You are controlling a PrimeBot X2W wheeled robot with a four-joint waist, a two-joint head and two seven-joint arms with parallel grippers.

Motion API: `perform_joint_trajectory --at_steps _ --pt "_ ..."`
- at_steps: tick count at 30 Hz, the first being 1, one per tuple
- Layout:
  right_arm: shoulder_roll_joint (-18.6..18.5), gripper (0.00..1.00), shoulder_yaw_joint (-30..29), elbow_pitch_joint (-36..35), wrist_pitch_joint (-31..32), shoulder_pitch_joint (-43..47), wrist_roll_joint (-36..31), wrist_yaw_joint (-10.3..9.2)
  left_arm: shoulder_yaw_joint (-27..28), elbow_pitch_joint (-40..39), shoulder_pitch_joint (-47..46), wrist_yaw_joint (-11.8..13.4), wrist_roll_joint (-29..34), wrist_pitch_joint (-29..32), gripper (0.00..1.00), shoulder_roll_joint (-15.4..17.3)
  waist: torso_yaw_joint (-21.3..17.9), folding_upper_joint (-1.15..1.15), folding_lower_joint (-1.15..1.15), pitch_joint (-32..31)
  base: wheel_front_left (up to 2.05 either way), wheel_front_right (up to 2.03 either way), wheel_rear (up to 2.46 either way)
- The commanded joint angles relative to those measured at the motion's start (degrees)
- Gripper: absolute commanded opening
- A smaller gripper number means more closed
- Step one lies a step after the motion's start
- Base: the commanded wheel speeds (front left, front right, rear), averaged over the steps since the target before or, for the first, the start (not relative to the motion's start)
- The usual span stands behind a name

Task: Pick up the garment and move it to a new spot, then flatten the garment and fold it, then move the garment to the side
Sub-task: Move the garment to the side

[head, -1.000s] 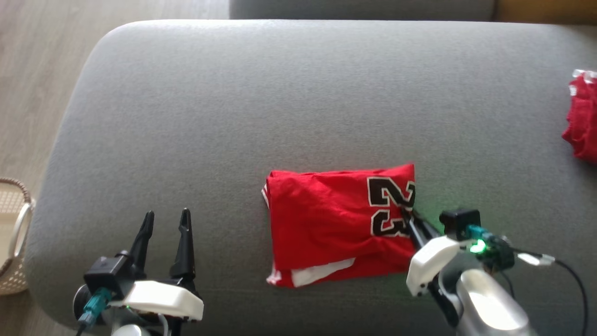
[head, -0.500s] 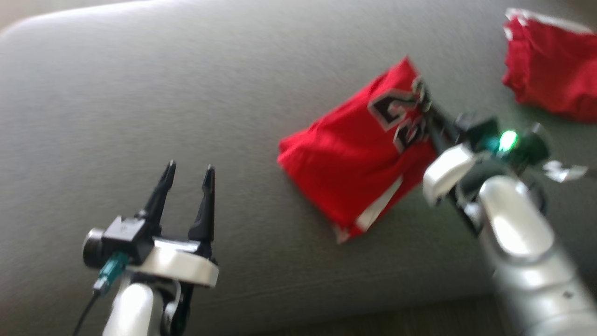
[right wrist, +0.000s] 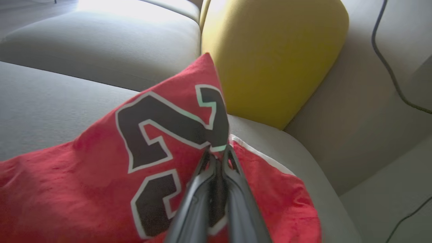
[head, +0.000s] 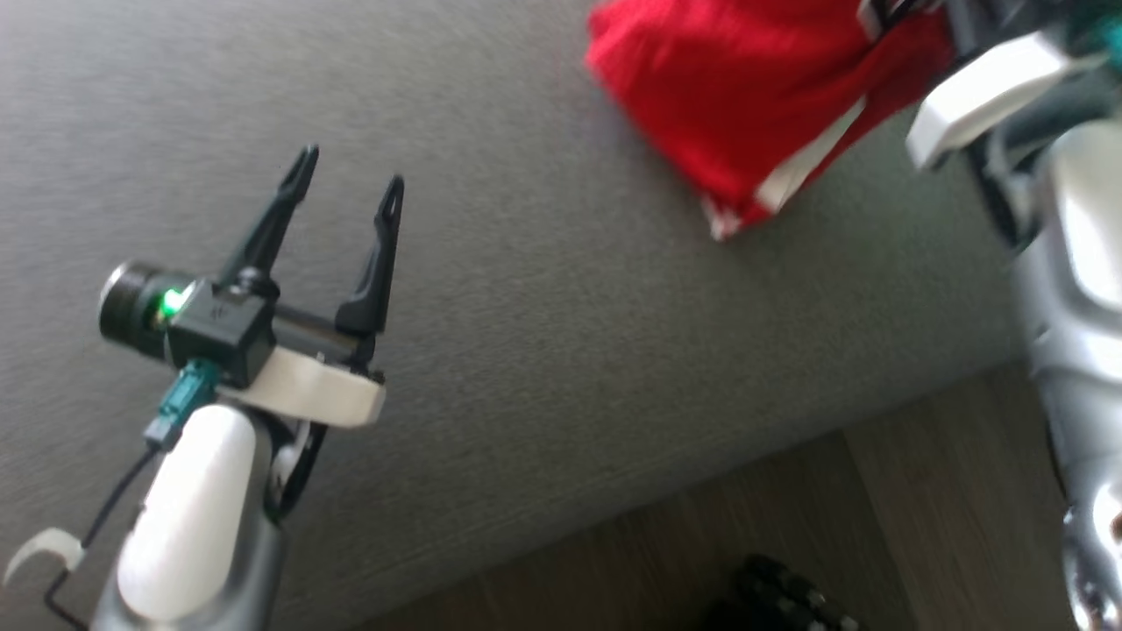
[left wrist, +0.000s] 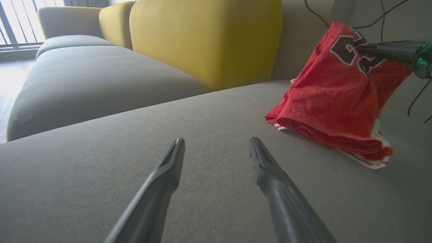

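The folded red jersey [head: 745, 96] with black number 23 lies at the top right of the head view, one edge lifted off the grey sofa seat [head: 543, 289]. My right gripper [right wrist: 217, 152] is shut on the jersey [right wrist: 101, 175] at its numbered edge. The left wrist view shows that edge of the jersey [left wrist: 334, 98] pulled up while its lower folds rest on the cushion. My left gripper [head: 346, 180] stands open over bare cushion, left of the jersey, with nothing between its fingers [left wrist: 216, 145].
A yellow back cushion [left wrist: 206, 37] stands behind the seat, with more grey sofa sections [left wrist: 77, 77] beyond. The seat's front edge and wooden floor [head: 789, 535] lie at the lower right of the head view. Dark cables [right wrist: 388, 67] hang at the right.
The head camera has swung, shifting the whole picture up and right. The right gripper has lifted the jersey's numbered edge and dragged the garment to the right. The left gripper stays open.
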Motion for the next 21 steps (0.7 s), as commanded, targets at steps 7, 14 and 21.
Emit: perform_joint_trajectory --at_steps 7,14,21 --pt "-2.4 0.00 -5.3 -0.2 -0.2 -5.3 0.4 -0.02 0.3 -2.8 -4.0 -0.3 0.2 -0.3 1.00 3.7 -5.8 0.00 -0.02 6.6 0.00 0.00 0.00" --pt "-2.1 0.00 -13.5 0.8 0.8 -7.1 -2.4 -0.02 -0.1 -3.7 -4.9 -0.3 -0.4 0.2 1.00 4.8 -6.0 0.00 -0.02 9.0 0.00 0.00 0.00" --pt "-1.4 0.00 -18.5 0.2 0.7 -6.8 -4.4 -0.02 -0.1 -4.5 -4.8 0.1 -0.7 0.6 1.00 5.3 -5.3 0.00 -0.02 10.4 0.00 0.00 0.00"
